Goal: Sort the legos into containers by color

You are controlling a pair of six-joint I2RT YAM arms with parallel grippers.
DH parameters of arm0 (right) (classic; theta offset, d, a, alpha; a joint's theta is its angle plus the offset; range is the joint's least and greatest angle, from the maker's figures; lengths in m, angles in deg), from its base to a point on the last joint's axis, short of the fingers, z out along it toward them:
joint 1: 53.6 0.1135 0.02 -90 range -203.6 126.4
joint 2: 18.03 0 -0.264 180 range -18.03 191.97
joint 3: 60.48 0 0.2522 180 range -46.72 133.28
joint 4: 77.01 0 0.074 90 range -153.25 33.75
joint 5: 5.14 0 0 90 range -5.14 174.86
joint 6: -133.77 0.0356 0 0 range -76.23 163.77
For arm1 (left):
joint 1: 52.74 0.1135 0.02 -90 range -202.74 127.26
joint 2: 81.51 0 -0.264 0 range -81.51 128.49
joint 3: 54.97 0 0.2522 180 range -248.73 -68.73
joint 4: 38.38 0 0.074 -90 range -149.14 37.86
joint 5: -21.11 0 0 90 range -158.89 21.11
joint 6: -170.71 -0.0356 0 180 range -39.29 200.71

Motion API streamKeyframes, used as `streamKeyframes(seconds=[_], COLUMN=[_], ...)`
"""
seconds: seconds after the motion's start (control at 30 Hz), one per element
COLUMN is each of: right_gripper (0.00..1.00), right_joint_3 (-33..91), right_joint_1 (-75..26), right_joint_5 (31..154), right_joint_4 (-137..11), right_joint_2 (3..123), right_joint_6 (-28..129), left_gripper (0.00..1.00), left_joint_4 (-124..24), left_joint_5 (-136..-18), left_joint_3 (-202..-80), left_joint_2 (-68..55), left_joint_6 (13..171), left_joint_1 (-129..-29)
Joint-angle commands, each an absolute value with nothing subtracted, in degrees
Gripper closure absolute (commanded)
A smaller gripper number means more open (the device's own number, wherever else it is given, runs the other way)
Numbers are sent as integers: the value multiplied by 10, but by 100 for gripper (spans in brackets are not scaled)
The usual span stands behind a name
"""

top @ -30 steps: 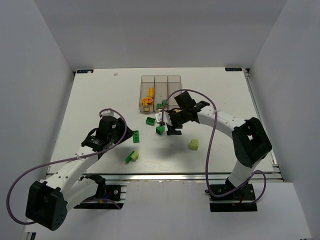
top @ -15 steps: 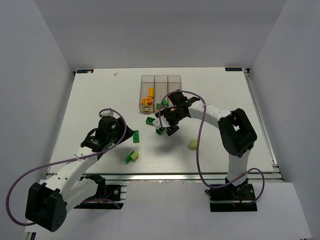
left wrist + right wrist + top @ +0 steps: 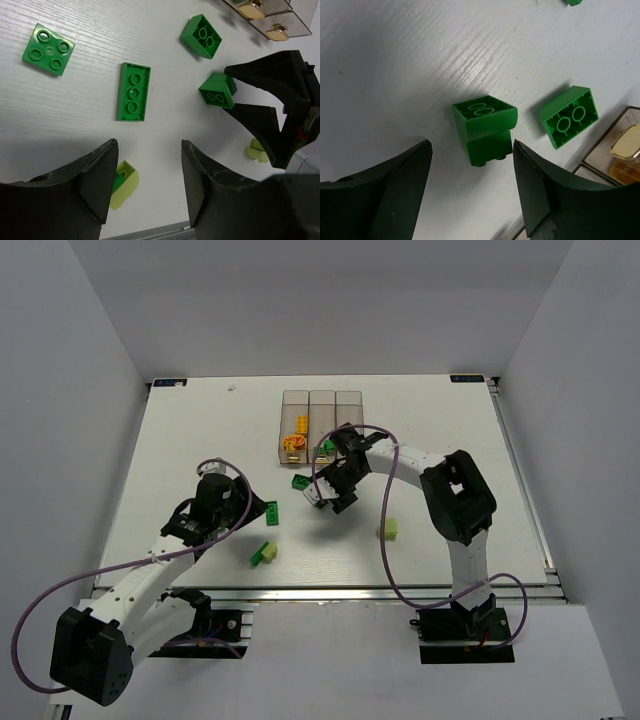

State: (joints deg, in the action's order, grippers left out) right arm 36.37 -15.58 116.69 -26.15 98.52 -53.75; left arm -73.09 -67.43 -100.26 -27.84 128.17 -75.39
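Note:
My right gripper (image 3: pixel 330 496) is open, its fingers either side of a bright green brick (image 3: pixel 485 127) lying on the table and not touching it. The same brick shows in the left wrist view (image 3: pixel 218 90). A second green brick (image 3: pixel 568 116) lies upside down beside it, near the clear containers (image 3: pixel 321 400). The left bin holds orange legos (image 3: pixel 293 445). My left gripper (image 3: pixel 145 200) is open and empty, well above the table beside a yellow-green brick (image 3: pixel 122 182). A green plate (image 3: pixel 133 91) and a square green plate (image 3: pixel 48 49) lie ahead of it.
Another yellow-green brick (image 3: pixel 388 529) lies right of the right gripper. A small green piece (image 3: pixel 328 447) sits at the containers' near end. The table's near edge rail (image 3: pixel 330 592) runs just behind the arm bases.
My right gripper has swung left and come down around the green brick. The left arm has barely moved.

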Motion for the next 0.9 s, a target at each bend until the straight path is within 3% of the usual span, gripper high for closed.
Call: streamKeyframes(seconds=[0.0,0.6,0.8,0.87], right_gripper=[30,49,62,70], right_joint_3=[396,411,410,413], right_joint_1=[-148,-143,-143,-143], right_joint_5=[1173,1150,1152,1156], right_joint_4=[-238,-213,-211,-210], right_joint_2=[997,1019,1016,1012], right_joint_6=[-545,-551,-530,-513], left_gripper=[37,37,37,36], left_joint_4=[-732,-724,-704,-692], left_joint_5=[-672,-676,-684,-706], left_joint_3=[-1011,-1005,-999,-995], left_joint_2=[-276,-283,-291,-296], left_joint_6=[1277,1285,1290,1290], left_joint_1=[-751,-752,-751,-752])
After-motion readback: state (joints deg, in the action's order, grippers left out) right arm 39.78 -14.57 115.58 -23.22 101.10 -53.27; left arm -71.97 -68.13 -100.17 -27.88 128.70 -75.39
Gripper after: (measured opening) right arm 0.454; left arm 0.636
